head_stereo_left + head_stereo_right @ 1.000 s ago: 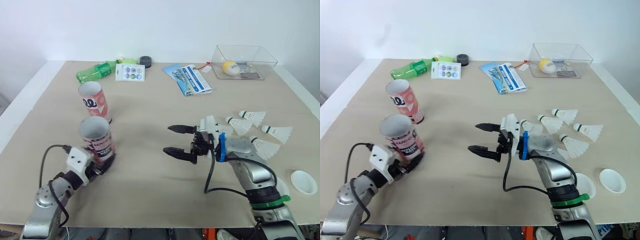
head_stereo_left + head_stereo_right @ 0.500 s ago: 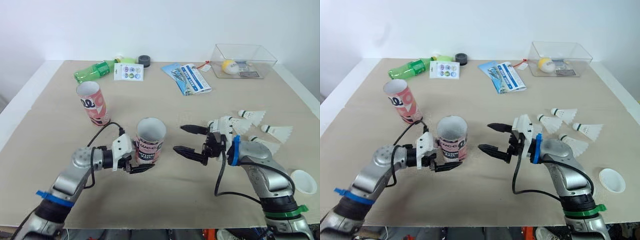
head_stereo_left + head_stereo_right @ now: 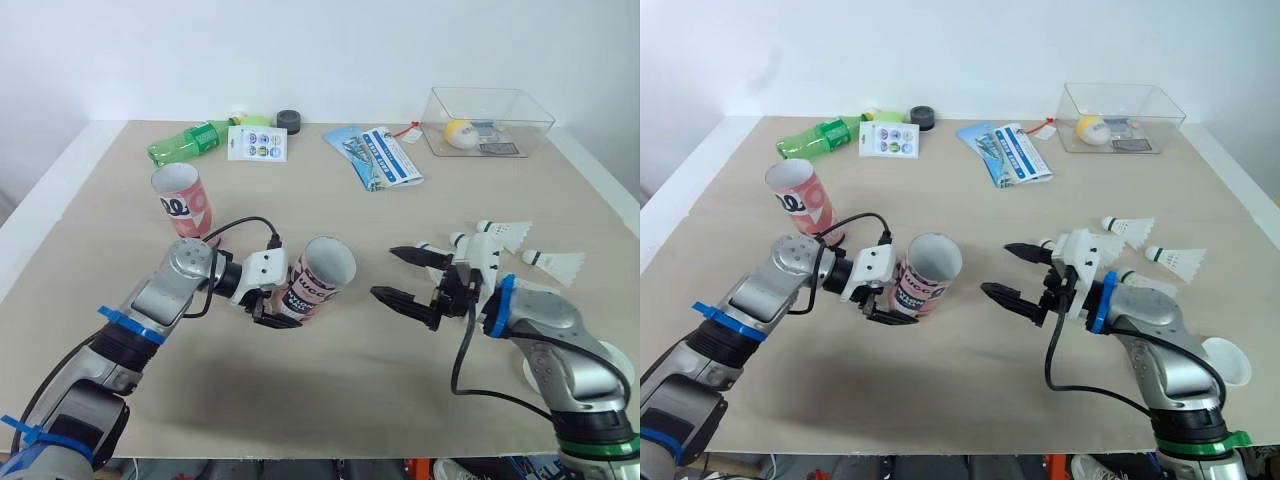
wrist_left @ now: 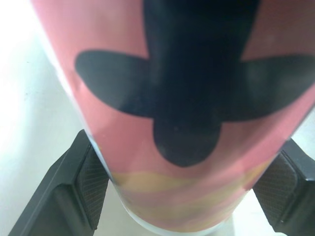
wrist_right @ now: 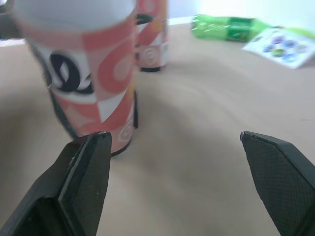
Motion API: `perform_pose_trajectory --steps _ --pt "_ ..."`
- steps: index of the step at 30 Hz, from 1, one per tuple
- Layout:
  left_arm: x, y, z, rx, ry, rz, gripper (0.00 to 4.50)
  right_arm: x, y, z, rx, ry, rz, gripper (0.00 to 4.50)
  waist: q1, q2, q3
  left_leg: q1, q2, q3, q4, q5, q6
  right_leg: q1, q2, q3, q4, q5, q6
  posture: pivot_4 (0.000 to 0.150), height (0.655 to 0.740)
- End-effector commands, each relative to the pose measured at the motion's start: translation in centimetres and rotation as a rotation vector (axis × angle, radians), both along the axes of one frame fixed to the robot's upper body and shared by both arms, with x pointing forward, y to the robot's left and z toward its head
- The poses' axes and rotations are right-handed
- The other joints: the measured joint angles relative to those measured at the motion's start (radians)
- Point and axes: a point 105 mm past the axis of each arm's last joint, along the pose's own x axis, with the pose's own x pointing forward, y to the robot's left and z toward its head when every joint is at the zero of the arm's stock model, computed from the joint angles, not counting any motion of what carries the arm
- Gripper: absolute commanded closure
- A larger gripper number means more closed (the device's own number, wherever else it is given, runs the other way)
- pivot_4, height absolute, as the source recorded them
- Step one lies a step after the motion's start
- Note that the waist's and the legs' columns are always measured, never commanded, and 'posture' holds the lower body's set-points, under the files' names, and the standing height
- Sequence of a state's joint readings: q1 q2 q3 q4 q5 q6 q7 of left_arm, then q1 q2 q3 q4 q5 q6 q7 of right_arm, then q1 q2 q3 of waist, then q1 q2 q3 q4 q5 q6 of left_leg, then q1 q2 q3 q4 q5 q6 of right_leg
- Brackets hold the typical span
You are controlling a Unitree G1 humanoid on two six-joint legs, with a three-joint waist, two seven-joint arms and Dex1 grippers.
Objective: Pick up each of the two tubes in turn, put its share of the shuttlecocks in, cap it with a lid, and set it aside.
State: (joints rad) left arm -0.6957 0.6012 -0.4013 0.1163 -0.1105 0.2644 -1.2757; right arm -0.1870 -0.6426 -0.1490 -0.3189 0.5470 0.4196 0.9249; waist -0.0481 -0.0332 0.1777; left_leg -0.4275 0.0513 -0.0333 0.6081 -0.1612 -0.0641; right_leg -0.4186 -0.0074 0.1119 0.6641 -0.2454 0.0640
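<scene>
On the wide beige tabletop [image 3: 330, 200], I'm gripping the pink-and-white printed cardboard tube [image 3: 318, 280] near the middle, and it's leaning with its open mouth toward my right side. The matching second tube [image 3: 182, 205] is standing upright at the back left. My left gripper [image 3: 272, 300] is pinching the leaning tube low down. My right gripper [image 3: 383, 272] is hovering spread wide just beside it, not touching. White feathered shuttlecocks [image 3: 555, 263] are lying on the right.

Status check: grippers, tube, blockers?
Left gripper gripping tube, tube tilted. Right gripper open, empty, facing tube mouth. Shuttlecocks lie beside right arm; nothing between gripper and tube.
</scene>
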Motion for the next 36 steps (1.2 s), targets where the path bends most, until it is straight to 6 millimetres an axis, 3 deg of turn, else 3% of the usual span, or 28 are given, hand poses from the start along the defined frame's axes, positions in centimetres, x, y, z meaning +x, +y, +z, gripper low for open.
perform_pose_trajectory --steps 1,7,14,17,25,36 --pt "0.4 -0.2 0.3 0.066 -0.034 0.015 0.75 -0.7 -2.8 2.2 0.021 -0.01 -0.187 0.0 0.002 0.0 0.0 -0.001 0.0 -0.001 0.0 0.0 0.0 0.0 0.0 0.0 0.0 0.0 0.0 0.15 0.74" --pt "0.4 -0.8 0.9 0.086 -0.046 0.008 0.75 -0.7 -5.4 2.0 0.089 0.071 -0.414 0.0 0.0 0.0 0.0 0.0 0.0 -0.001 0.001 0.0 0.001 0.0 0.0 0.0 0.0 0.0 -0.002 0.15 0.74" --pt "0.7 -1.4 1.8 0.098 -0.065 0.003 0.75 -0.6 -5.3 0.5 0.136 0.155 -0.49 0.0 0.0 0.0 0.0 -0.001 -0.001 -0.001 0.002 0.001 0.002 0.001 0.0 0.0 0.0 0.0 -0.002 0.15 0.74" --pt "0.5 -1.5 1.5 0.099 -0.051 -0.003 0.75 -2.2 -6.8 0.8 0.137 0.159 -0.452 0.0 0.003 0.0 0.0 -0.001 -0.001 -0.001 0.002 0.001 0.002 0.001 0.0 0.0 0.0 0.0 -0.001 0.15 0.74" --pt "0.4 -1.4 0.8 0.099 -0.025 0.01 0.75 -8.1 -10.1 -1.8 0.047 0.283 -0.392 0.0 0.004 0.002 -0.001 -0.001 -0.002 -0.003 0.003 -0.004 0.009 0.003 0.0 0.0 0.0 -0.003 0.003 0.15 0.74" --pt "0.5 -2.3 1.4 0.082 -0.044 -0.008 0.75 -7.9 -11.7 -4.6 0.036 0.308 -0.506 0.0 0.001 0.001 0.0 0.003 -0.004 -0.002 0.013 -0.004 0.008 0.011 -0.001 0.003 0.0 -0.002 0.0 0.15 0.74"
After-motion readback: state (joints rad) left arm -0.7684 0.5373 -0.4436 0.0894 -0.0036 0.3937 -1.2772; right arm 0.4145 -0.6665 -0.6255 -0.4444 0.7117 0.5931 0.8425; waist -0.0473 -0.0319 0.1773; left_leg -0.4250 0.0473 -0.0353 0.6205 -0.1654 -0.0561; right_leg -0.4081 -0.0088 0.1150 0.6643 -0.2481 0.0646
